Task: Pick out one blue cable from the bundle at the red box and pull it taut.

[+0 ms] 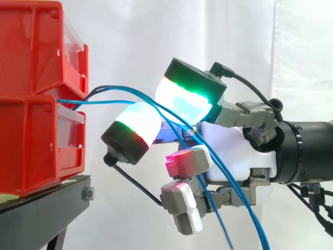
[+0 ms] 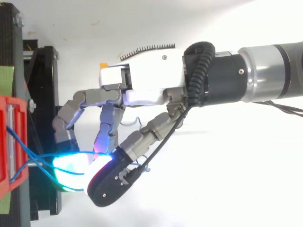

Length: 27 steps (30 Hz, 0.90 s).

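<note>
My hand (image 1: 234, 151) curled round blue cables (image 1: 112, 101) just beside red box (image 1: 31, 146), pads (image 1: 138, 122) nearly closed on them. Cables thin, limp, light, slippery; I'd pinch single strand near box.

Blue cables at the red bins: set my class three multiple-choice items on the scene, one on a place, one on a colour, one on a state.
1. Where do the cables leave the bins?
A. over the top bin's rim
B. where the two stacked bins meet
C. under the bottom bin

2. What colour are the bins?
A. green
B. yellow
C. red

3. How do the cables run past the hand?
A. hanging down in curves
B. straight upward
C. tied in a knot

Key: 1 B, the side view shows them emerging at the seam between the bins. 2 C, both bins are red. 3 A, they sweep down towards the lower edge of the side view.
</note>
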{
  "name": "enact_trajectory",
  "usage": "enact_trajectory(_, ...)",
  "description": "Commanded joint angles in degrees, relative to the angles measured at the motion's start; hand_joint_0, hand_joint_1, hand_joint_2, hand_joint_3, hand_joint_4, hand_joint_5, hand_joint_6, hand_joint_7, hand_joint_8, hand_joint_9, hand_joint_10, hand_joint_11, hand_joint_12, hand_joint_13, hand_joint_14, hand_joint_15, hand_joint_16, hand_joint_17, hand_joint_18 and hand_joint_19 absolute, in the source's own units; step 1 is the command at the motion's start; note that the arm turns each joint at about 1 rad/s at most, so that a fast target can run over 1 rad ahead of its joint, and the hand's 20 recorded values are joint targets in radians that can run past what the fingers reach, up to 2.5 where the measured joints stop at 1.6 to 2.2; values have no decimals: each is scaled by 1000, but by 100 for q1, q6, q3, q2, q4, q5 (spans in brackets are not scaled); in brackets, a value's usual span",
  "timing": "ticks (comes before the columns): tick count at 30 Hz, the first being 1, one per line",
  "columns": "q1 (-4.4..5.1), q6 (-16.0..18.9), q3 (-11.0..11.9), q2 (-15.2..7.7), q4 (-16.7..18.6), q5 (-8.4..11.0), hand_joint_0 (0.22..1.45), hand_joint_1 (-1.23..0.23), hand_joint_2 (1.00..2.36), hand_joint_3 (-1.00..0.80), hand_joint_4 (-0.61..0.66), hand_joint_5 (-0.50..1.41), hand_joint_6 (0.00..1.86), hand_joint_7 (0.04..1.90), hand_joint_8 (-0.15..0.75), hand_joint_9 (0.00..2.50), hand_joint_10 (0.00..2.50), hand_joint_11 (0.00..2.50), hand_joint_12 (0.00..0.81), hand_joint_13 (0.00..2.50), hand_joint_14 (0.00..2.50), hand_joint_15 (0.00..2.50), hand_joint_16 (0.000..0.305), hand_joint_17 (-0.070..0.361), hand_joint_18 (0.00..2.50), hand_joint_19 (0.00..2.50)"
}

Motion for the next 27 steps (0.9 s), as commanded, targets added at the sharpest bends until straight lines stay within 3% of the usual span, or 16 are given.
enact_trajectory(1, -26, 2, 0, -2, -3, -19, 604, -824, 1021, -235, -17, -111, 888, 962, 274, 1195, 39, 905, 355, 1036, 28, 673, 53, 119, 891, 663)
enact_trajectory(5, -26, 2, 0, -2, -3, -19, 649, -854, 1016, -307, -42, -120, 901, 960, 274, 1180, 40, 899, 353, 1035, 28, 677, 52, 118, 892, 653)
enact_trajectory(8, -43, -7, 0, -2, 6, -27, 697, -883, 1000, -500, -87, -126, 911, 961, 271, 1172, 39, 890, 345, 1028, 27, 672, 52, 116, 889, 633)
enact_trajectory(11, -43, -7, 0, -2, 6, -27, 605, -842, 1000, -500, -4, -123, 908, 904, 261, 1171, 39, 901, 343, 1027, 29, 674, 52, 117, 885, 641)
enact_trajectory(16, -105, -7, 0, -2, -12, -124, 468, -700, 1000, -500, 20, -107, 892, 839, 288, 1211, 37, 877, 376, 1061, 26, 659, 60, 134, 941, 622)
enact_trajectory(20, -149, -24, 0, -2, 6, -256, 474, -592, 1000, -500, 20, -103, 878, 837, 295, 1239, 37, 872, 377, 1071, 26, 654, 59, 134, 946, 633)
enact_trajectory(23, -158, -51, 9, 7, 6, -247, 547, -490, 1000, -500, 2, -103, 865, 874, 275, 1235, 38, 874, 357, 1064, 27, 669, 55, 123, 906, 651)
enact_trajectory(27, -166, -51, 17, -2, -3, -265, 589, -520, 1006, -426, -20, -101, 855, 894, 268, 1234, 39, 891, 358, 1059, 26, 685, 54, 121, 895, 670)
